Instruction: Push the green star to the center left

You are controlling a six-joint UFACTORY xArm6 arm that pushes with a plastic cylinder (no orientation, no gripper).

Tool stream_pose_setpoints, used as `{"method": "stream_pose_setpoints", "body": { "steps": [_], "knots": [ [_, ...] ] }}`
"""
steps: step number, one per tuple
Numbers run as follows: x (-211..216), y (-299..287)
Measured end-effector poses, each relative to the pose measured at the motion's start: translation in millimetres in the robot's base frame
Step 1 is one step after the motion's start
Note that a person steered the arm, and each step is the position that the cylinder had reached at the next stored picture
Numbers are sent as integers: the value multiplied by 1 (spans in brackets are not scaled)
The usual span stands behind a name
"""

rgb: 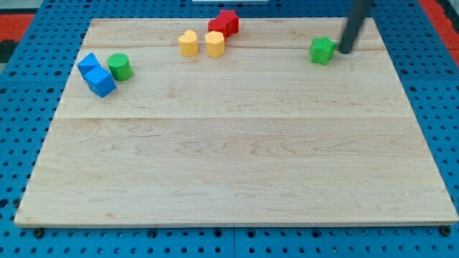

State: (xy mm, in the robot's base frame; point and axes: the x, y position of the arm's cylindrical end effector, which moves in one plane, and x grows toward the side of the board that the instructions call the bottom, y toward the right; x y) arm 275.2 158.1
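The green star [323, 50] sits near the table's top edge, toward the top right corner. My tip [344, 51] is down on the table just to the star's right, so close that I cannot tell whether the two touch; the dark rod slants up from it and out of the view's top. The rig has no fingers, only this rod, so nothing is held. Well to the star's left, along the same top edge, a red star [227, 21] stands with another red block [216, 27] against its left side, and just below them are a yellow block [214, 44] and, to its left, a yellow heart [188, 43]. Over by the left edge, near the top left corner, a green cylinder [119, 67] stands just right of two blue blocks [96, 74] that touch each other. The wooden table [237, 172] rests on a blue pegboard [21, 93].
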Motion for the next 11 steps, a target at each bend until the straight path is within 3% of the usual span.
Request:
{"method": "stream_pose_setpoints", "body": {
  "steps": [1,2,3,4,5,8,11],
  "knots": [
    [15,-115],
    [59,-207],
    [65,-148],
    [78,-168],
    [100,-233],
    [103,-304],
    [92,-314]
  ]
}}
